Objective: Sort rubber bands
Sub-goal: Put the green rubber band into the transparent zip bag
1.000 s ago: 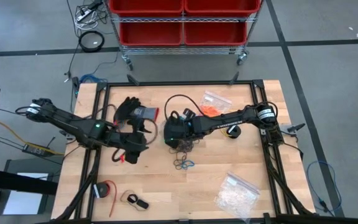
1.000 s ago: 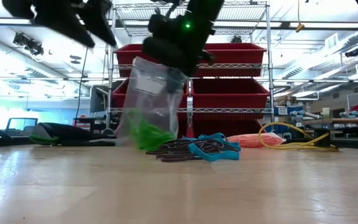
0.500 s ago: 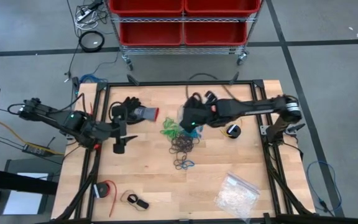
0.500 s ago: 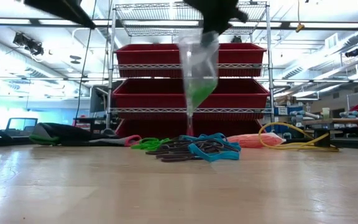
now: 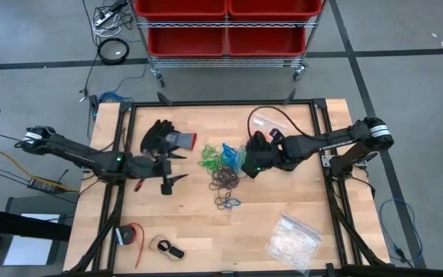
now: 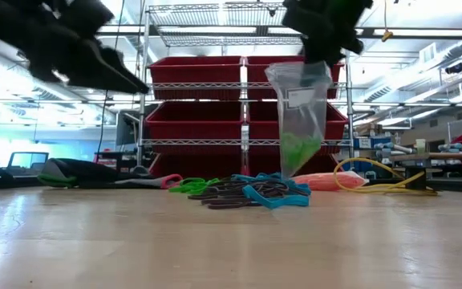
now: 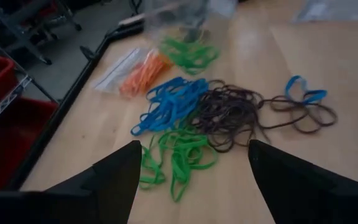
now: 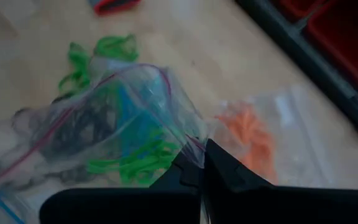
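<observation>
Loose rubber bands lie mid-table: green [image 5: 209,160], blue [image 5: 228,152], black [image 5: 225,178], and a small blue and black cluster [image 5: 227,203]. My right gripper [image 5: 251,163] is just right of the pile, shut on a clear zip bag [image 6: 299,112] that has green bands [image 6: 299,149] in its lower end. Orange bands [image 8: 253,137] lie in another clear bag flat on the table. My left gripper [image 5: 168,181] stands open to the pile's left, well above the table, pointing at the bands [image 7: 179,158] with nothing between its fingers. My right gripper pinches the clear bag's upper edge by the pink zip line [image 8: 190,142] between its two shut fingers. The fingers slant down from the table's right side. The bag hangs below them, clear of the table, narrowing downward with the green bands low inside.
Black gloves [image 5: 164,138] lie at the far left. Near the front right corner lies a clear bag of whitish pieces [image 5: 292,238]. A red spool [image 5: 129,235] and a small black object [image 5: 169,249] are at the front left. A yellow cable [image 6: 375,183] lies on the table and red bins [image 5: 225,19] are beyond it.
My right gripper has risen and gone toward the table's right edge, staying shut. The bag, whose lower end rested on the table, now hangs clear, and a clump of green bands has stayed on the table. My left gripper has come down, tipped closer to level, still open.
</observation>
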`<state>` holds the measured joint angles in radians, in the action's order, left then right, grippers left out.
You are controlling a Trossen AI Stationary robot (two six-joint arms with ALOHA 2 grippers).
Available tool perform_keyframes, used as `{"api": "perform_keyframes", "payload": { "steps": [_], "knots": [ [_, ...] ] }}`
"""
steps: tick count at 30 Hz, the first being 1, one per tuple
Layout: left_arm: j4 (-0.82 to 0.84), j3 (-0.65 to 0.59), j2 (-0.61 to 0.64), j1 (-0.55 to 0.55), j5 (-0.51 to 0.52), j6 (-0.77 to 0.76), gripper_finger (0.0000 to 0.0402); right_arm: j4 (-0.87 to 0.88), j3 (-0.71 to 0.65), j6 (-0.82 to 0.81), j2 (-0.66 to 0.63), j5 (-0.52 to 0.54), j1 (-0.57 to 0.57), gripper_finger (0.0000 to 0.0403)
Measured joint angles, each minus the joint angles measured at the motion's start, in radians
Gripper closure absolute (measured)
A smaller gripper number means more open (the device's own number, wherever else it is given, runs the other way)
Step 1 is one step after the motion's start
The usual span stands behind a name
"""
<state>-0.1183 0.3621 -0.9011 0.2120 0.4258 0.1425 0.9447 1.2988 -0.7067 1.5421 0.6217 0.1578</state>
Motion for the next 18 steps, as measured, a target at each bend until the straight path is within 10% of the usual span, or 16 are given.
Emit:
{"api": "perform_keyframes", "payload": {
  "steps": [18],
  "knots": [
    [-0.480, -0.016, -0.575, -0.262, -0.284, -0.057, 0.0143, -0.008, -0.043, -0.207, -0.008, 0.004, 0.067, 0.0403]
  ]
}}
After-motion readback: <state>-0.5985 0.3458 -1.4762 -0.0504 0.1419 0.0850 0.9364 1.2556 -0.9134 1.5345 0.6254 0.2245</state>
